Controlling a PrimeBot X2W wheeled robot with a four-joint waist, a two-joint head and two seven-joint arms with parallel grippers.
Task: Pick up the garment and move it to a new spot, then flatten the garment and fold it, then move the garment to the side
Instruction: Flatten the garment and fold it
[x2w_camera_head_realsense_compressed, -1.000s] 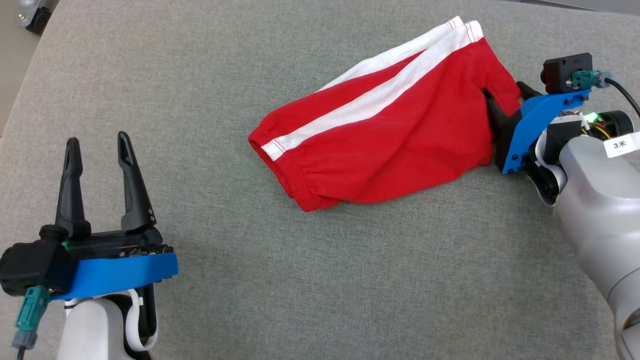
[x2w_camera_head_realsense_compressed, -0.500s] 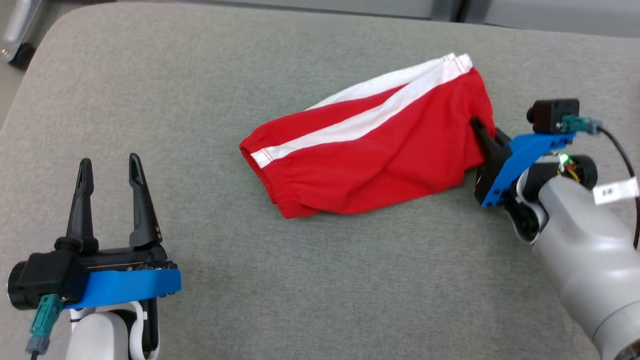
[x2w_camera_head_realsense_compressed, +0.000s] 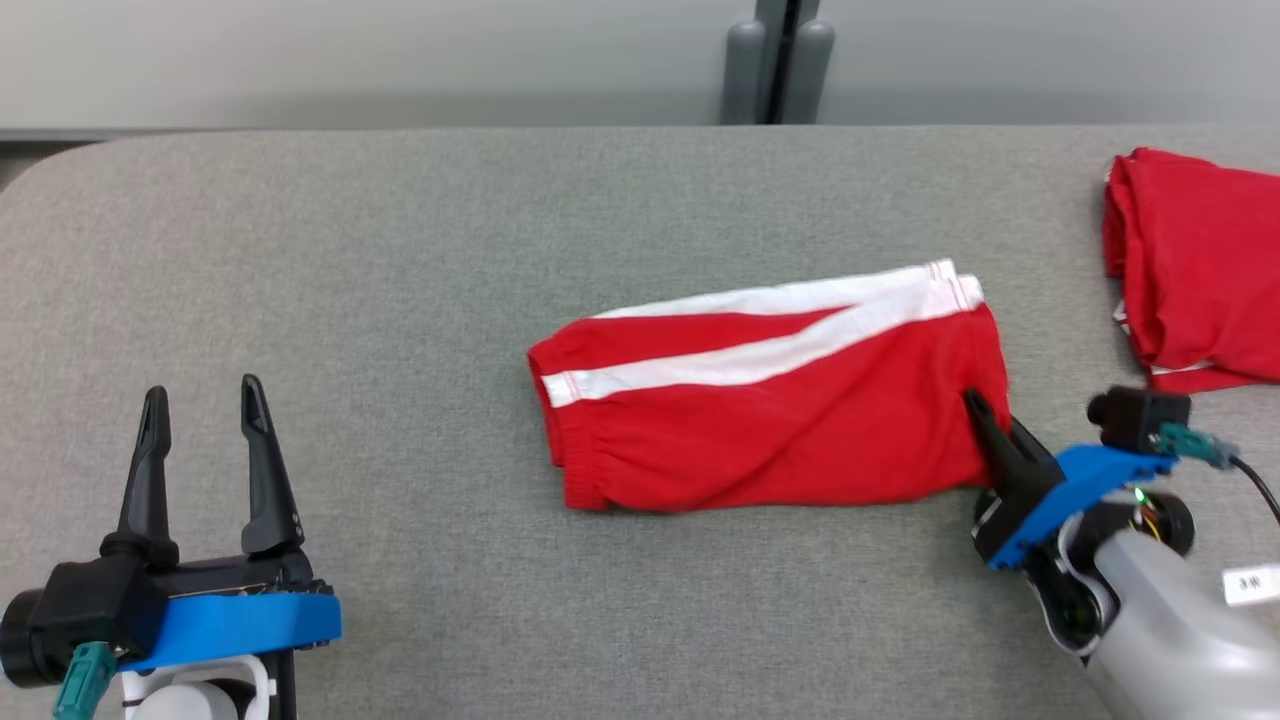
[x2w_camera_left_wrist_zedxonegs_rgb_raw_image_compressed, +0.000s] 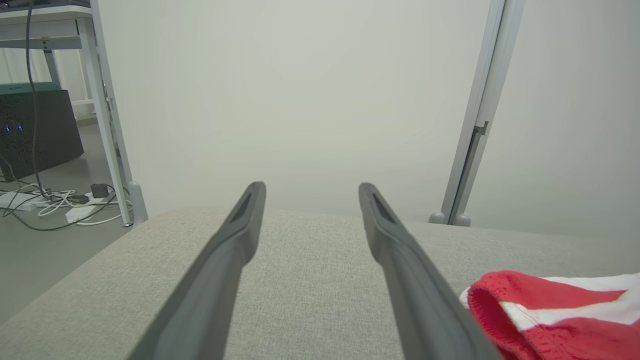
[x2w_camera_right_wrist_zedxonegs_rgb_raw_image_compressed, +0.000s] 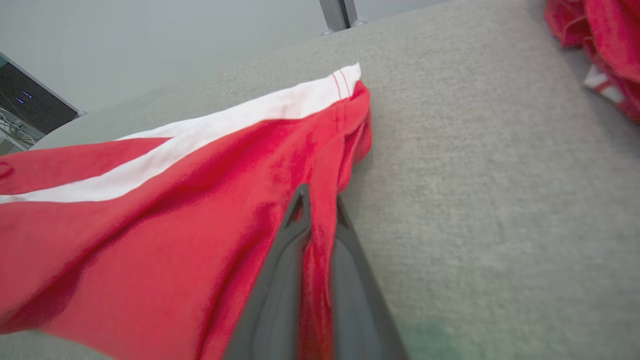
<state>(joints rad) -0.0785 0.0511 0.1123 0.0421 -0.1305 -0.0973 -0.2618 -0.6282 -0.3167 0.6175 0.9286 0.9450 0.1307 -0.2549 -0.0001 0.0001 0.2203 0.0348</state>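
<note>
Down at the near edge, the left gripper hovers over the lower-left corner of the grey padded table, its two dark fingers spread wide with nothing between them. The left wrist view confirms it: bare grey fabric shows in the gap. Over on the right, the right gripper reaches in low from the near right corner, fingers pinched tight on the garment. In the right wrist view a fold of red cloth is squeezed between the two fingers, right at the garment's near right edge. The garment itself, a pair of red shorts with a broad white side stripe, lies flat-ish across the middle of the table, a touch right of centre. Its gathered elastic end points to the left and the striped hem sits at the far right. It lies well apart from the open left gripper. Farther back on the right, a second red garment sits bunched at the table's right side, clear of the shorts. Beyond the far edge stands a grey post against a pale wall.
</note>
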